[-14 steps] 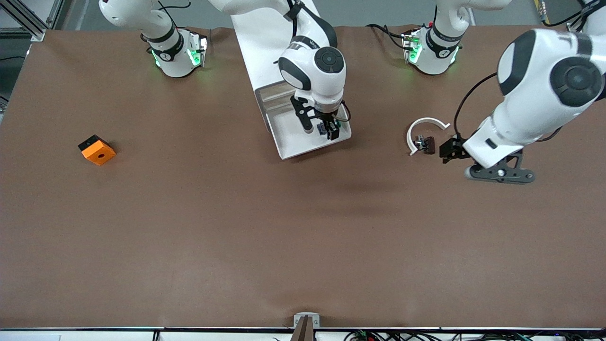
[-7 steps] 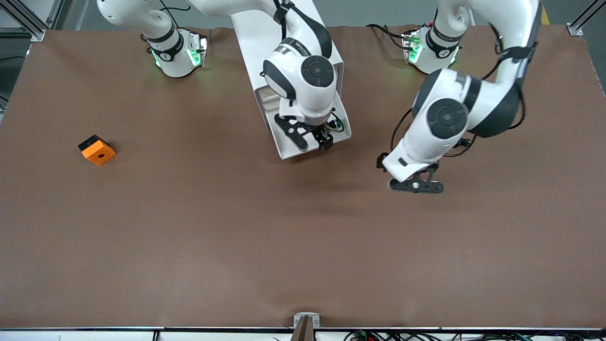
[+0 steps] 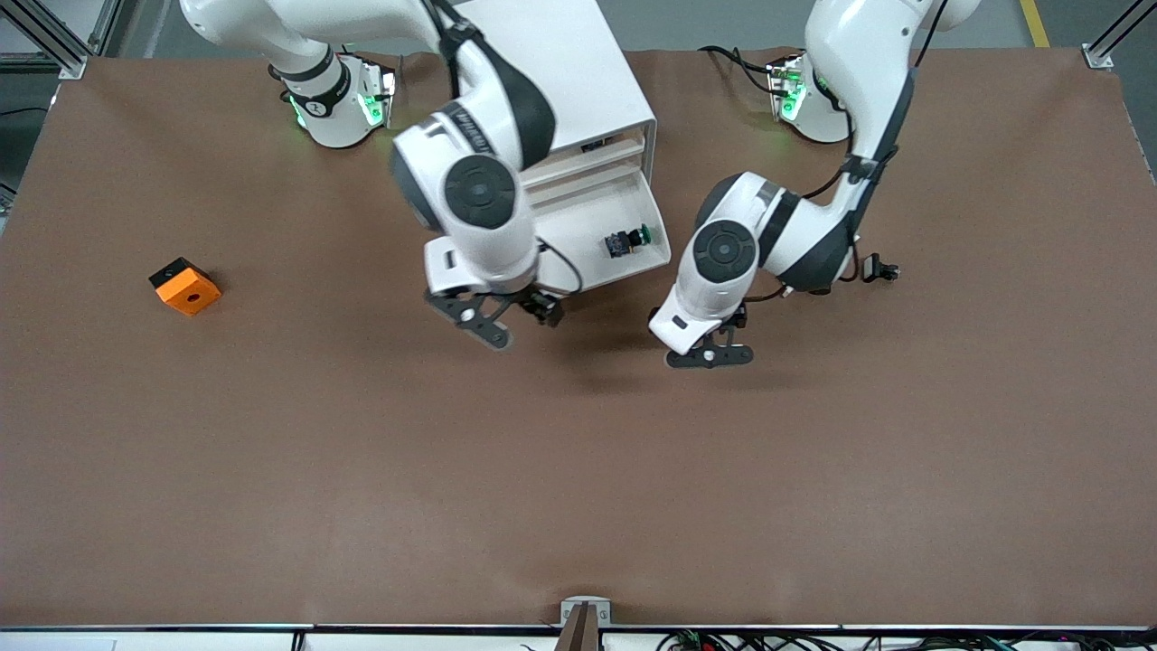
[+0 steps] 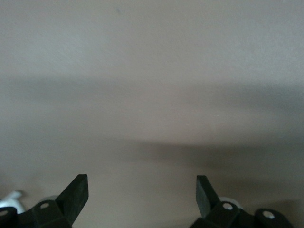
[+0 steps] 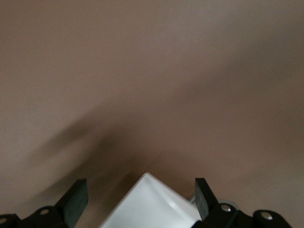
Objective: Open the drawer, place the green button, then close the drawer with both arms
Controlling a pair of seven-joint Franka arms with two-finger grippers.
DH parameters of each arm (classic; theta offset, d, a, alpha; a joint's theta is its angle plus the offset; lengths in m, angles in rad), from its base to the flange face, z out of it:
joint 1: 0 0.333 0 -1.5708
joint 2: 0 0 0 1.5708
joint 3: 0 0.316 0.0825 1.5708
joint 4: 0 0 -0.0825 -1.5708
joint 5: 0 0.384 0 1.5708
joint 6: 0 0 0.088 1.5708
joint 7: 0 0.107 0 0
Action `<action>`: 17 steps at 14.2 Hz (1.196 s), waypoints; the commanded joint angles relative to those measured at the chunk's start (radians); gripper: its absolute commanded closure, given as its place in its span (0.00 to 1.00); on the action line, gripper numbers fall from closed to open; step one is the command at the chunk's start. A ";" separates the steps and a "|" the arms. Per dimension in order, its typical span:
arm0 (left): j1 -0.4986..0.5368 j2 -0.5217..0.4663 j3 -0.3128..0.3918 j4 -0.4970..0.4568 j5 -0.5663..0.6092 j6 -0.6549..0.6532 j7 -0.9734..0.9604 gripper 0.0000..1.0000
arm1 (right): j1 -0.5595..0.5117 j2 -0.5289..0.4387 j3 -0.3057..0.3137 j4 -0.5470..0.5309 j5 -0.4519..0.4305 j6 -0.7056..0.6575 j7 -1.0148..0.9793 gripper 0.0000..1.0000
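The drawer [image 3: 586, 264] stands pulled out of the white cabinet [image 3: 560, 54], toward the front camera. The button [image 3: 626, 241], green cap and dark body, lies in the drawer near its corner toward the left arm's end. My right gripper [image 3: 513, 322] is open and empty, high over the table just off the drawer's front corner; the right wrist view shows that white corner [image 5: 156, 209] between its fingers [image 5: 76, 197]. My left gripper [image 3: 712, 351] is open and empty, low over bare table beside the drawer's other front corner. The left wrist view shows only table between its fingers [image 4: 78, 192].
An orange square block [image 3: 185, 286] with a black hole lies on the brown table toward the right arm's end. The left arm's elbow [image 3: 768, 244] hangs over the table beside the drawer.
The right gripper let go of the button in the drawer and moved out past the drawer's front edge. The left arm swung from its end of the table to beside the drawer.
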 commanded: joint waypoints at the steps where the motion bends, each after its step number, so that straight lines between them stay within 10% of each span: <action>1: -0.042 0.048 0.000 0.015 -0.072 0.036 -0.085 0.00 | -0.121 -0.073 0.017 -0.014 0.006 -0.099 -0.246 0.00; 10: -0.046 0.082 -0.077 0.012 -0.330 0.000 -0.103 0.00 | -0.487 -0.170 0.014 -0.014 -0.075 -0.255 -1.053 0.00; 17: -0.083 0.091 -0.106 0.015 -0.333 -0.091 -0.145 0.00 | -0.618 -0.261 0.014 -0.022 -0.134 -0.363 -1.231 0.00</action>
